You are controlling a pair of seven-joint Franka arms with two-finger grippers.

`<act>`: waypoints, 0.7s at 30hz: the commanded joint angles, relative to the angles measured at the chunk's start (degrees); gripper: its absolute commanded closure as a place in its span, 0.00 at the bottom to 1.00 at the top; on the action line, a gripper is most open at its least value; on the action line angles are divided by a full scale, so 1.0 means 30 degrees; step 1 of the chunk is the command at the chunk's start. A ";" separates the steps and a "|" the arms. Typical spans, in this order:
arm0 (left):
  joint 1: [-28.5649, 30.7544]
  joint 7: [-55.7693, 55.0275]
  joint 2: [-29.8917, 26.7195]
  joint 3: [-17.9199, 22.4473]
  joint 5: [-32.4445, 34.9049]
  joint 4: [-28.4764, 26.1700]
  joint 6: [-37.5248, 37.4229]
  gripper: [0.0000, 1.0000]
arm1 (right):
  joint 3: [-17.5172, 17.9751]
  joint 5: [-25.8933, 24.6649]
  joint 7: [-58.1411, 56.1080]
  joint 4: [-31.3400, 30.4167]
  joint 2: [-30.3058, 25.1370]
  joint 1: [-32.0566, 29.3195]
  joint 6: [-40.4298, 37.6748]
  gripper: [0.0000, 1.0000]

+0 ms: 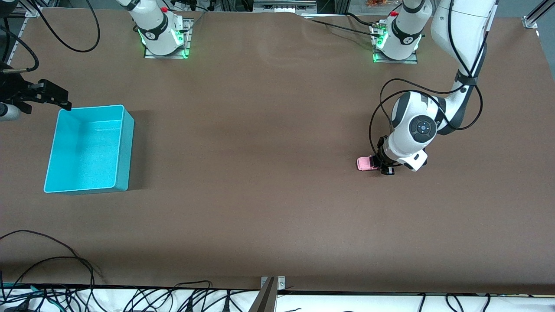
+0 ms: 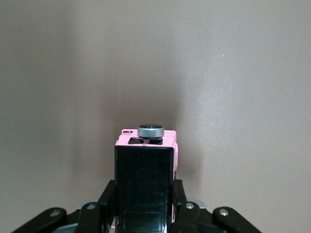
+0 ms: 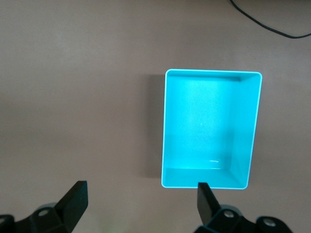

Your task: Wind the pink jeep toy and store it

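Between the left claw's [image 1: 385, 167] pressed fingers [image 2: 109, 201] sits the jeep [image 1: 365, 163], pinched by its sides down on the desk [image 1: 269, 182], toward the left arm's end. From the left wrist view the black roof fills the space between the fingers, with the pink body and a round grey-rimmed knob, perhaps a spare wheel, poking out just ahead of the claw. In the front view most of the pink body sticks out from the claw toward the right arm's end, so the grip seems to be on one end of the toy rather than its middle.

Winding looks to be the step in hand. If this is a pull-back toy, that is best done by keeping the wheels pressed flat on the desk and dragging the jeep straight along its own length, not sideways, with steady downward pressure so the wheels turn rather than skid. With an end-on grip the toy could pivot or slip out, so a slow, level stroke is wise, and no lifting until the drag is complete.

Well away from this claw, at the right arm's end, stands the bin [image 1: 89, 149]. The right claw [image 3: 141, 199] hovers spread wide and empty, high above the bin, waiting.
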 commanded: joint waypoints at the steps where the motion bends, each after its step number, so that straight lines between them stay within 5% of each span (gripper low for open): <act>1: 0.1095 0.0803 0.0694 0.0089 0.1139 0.0078 0.0745 0.96 | 0.0072 -0.0333 0.0000 0.0303 0.0002 -0.0010 -0.0266 0.00; 21: 0.3996 0.3646 0.1076 0.0148 0.2425 -0.0039 0.0891 0.96 | 0.0072 -0.0362 0.0000 0.0303 0.0002 -0.0010 -0.0179 0.00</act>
